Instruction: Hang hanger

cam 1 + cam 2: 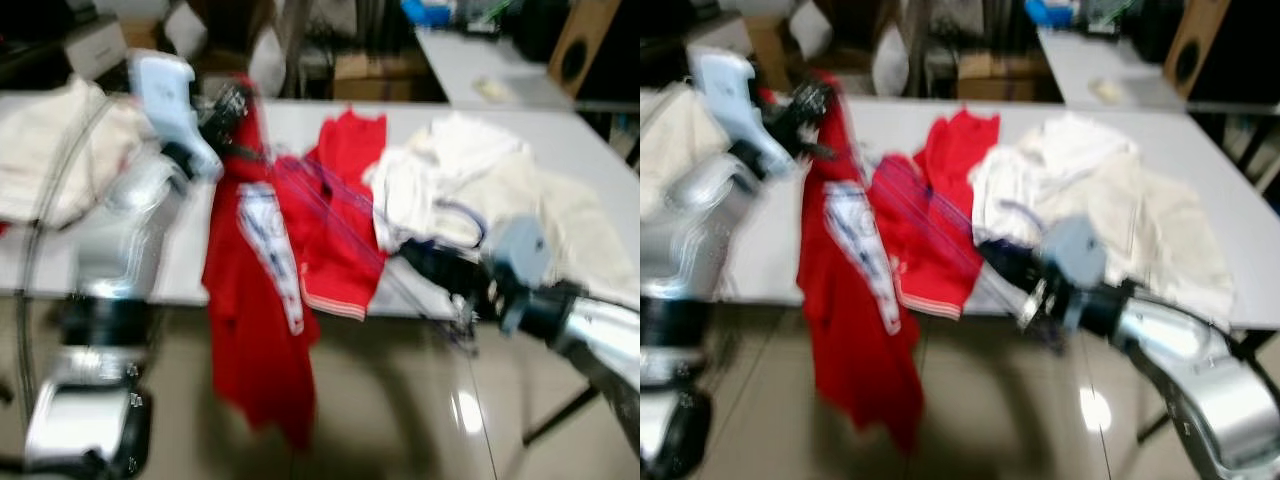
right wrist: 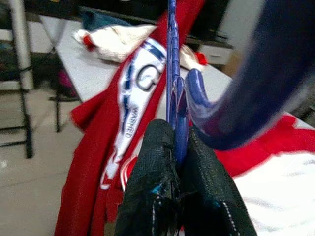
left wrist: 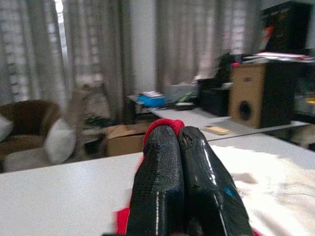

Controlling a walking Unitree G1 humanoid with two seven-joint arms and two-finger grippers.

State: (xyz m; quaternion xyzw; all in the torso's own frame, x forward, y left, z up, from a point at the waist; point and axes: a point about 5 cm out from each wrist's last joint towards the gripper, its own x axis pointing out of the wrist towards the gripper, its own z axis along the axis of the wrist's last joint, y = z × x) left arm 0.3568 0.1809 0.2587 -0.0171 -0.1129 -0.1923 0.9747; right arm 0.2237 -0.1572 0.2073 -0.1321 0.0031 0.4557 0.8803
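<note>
The table [image 1: 560, 150] carries heaps of pale clothes [image 1: 470, 190], and a red shirt [image 1: 255, 300] drapes off its near edge toward the floor [image 1: 400, 420]. The left gripper [image 3: 179, 147] has its fingers pressed together on a fold of that shirt, holding its top above the table. The right gripper [image 2: 177, 142] has its fingers closed on the blue hanger [image 2: 173, 73], whose thin wires run from the fingertips up toward the shirt, with the hook curving just beside the fingers. By my reading the task is partway: both things are held, but blur hides whether the hanger sits inside the shirt, and no rail for hanging it can be made out. Room is tight past the right fingers, where the table edge and the clothes lie close; in front of the table the floor lies open.
</note>
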